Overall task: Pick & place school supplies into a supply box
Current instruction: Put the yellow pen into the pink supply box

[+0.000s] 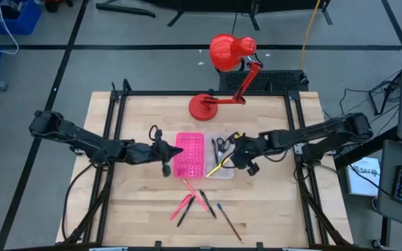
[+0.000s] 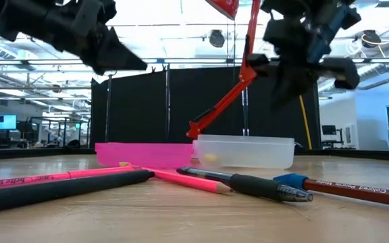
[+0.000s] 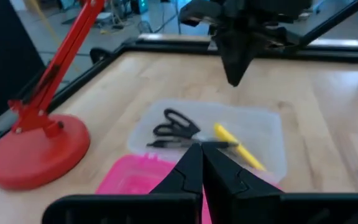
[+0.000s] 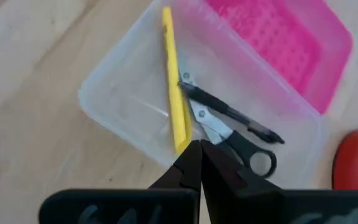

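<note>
Supply box: a clear tray of translucent, frosted plastic with rounded corners, joined along one long side to a hot-pink half whose floor is a grid of small perforations. It sits mid-table on the pale wood-grain table, in front of the round red base of the desk lamp.

Inside the clear tray: a flat-sided yellow pencil lying lengthwise, both ends down inside the tray's rim, small scissors with silver blades and black loop handles, and a thin black pen across them.

Loose supplies lie on the table nearer the front edge: pink, red and black sticks and a blue-tipped one. In the low view the red pencil carries gold writing, partly legible as "Colored Pencil"; the pink one has black script I cannot read.

Right end effector: above the clear tray, fingers clenched together, empty. Left end effector: just over the pink half's outer side, fingers likewise pressed together, holding nothing.
</note>
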Available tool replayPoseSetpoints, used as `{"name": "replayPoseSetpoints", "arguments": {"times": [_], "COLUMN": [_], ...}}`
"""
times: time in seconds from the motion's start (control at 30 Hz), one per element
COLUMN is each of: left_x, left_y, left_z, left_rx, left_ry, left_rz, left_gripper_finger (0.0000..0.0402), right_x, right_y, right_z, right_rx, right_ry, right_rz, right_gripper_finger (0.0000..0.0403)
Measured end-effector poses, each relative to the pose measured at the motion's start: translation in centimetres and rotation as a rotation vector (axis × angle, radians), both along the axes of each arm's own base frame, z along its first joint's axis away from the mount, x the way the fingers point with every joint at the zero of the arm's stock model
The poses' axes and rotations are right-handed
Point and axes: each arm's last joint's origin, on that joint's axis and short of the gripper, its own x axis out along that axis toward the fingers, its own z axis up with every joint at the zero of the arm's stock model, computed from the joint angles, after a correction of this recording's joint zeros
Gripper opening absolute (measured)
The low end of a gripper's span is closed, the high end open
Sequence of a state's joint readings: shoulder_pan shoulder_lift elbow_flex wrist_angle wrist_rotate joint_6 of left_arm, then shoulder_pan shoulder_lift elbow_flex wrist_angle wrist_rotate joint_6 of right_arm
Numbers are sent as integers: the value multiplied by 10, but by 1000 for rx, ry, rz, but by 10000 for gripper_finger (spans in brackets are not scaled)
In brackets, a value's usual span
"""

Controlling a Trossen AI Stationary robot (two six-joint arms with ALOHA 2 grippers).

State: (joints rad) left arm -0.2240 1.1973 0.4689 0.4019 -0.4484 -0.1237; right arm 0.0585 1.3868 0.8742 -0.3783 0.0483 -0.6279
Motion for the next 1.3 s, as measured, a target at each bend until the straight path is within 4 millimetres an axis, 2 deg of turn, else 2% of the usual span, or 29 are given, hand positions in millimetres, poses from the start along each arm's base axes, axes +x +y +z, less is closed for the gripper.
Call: {"name": "replayPoseSetpoints", "arguments": {"times": [0.13,0.27,0.47,0.63,0.77,1.0,1.3], "left_x": [-2,-4,-6,-10,-11,-13,-13], "left_y": [3,3,4,4,4,4,4], "left_z": [-10,-16,-21,-26,-29,-32,-32], "left_rx": [-12,-18,-18,-25,-23,-35,-42], "left_ry": [21,34,48,66,76,80,78], "left_rz": [17,24,26,25,24,29,29], "left_gripper_finger": [9,10,10,10,10,10,10], "right_x": [12,27,51,62,62,63,63], "right_y": [-1,0,1,2,-1,-4,-5], "right_z": [-21,-36,-41,-42,-48,-55,-65], "right_rx": [-16,-25,-29,-28,-23,-10,-32], "right_ry": [41,101,227,248,282,299,361], "right_rz": [4,16,28,30,25,25,60], "right_gripper_finger": [18,57,122,154,154,129,62]}}
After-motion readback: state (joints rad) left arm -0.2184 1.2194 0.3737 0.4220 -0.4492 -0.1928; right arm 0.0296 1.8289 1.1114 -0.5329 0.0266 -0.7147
